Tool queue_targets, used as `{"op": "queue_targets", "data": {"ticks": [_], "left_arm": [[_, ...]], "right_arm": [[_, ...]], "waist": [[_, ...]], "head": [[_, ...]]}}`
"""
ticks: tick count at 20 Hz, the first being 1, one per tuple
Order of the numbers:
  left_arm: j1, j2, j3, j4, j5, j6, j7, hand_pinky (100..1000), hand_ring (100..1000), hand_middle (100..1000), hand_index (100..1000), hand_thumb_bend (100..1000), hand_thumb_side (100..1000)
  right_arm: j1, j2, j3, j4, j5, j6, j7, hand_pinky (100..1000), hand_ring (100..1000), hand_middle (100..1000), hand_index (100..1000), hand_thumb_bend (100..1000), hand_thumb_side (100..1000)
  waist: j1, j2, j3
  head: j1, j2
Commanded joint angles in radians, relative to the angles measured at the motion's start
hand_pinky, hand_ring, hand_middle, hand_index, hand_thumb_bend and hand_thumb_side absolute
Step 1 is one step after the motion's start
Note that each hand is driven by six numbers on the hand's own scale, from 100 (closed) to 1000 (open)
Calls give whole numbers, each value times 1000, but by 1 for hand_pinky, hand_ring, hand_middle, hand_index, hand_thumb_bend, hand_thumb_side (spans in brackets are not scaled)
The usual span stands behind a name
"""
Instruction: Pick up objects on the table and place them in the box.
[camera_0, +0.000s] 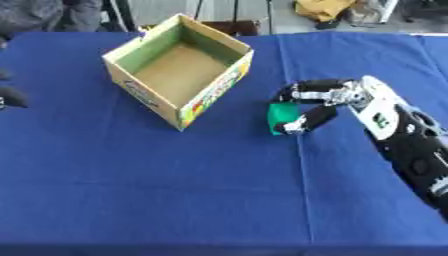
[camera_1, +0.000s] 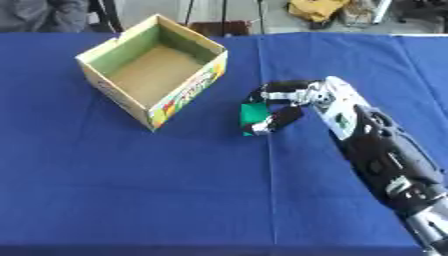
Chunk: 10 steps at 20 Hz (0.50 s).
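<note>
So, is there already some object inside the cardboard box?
No, the cardboard box shows only its bare brown floor, and the green object sits outside it on the blue tablecloth, between the fingers of the right robot hand.

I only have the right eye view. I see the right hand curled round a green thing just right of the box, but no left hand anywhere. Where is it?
Observer: The left eye view shows the left hand as a dark shape at the picture's left edge, over the blue cloth. I cannot make out its fingers.
Operator: Is it touching the box?
Observer: No. It sits apart from the box, out beyond its left corner, with bare cloth between them. That puts the box between it and the right hand holding the green block.
</note>
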Motion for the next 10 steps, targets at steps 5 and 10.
{"op": "queue_targets", "data": {"ticks": [5,10], "left_arm": [[-8,11,6,-15,0,1,-3,521,493,581,638,265,1000],[-7,9,6,-15,-1,1,-3,522,493,581,637,264,1000]], "right_arm": [[-8,-15,-2,-12,34,-12,30,688,669,817,892,100,221],[-8,-15,-5,-8,47,20,13,631,604,810,883,100,141]], "waist": [[1,-10,1],[1,-11,0]], "head": [[-1,5],[-1,5]]}}
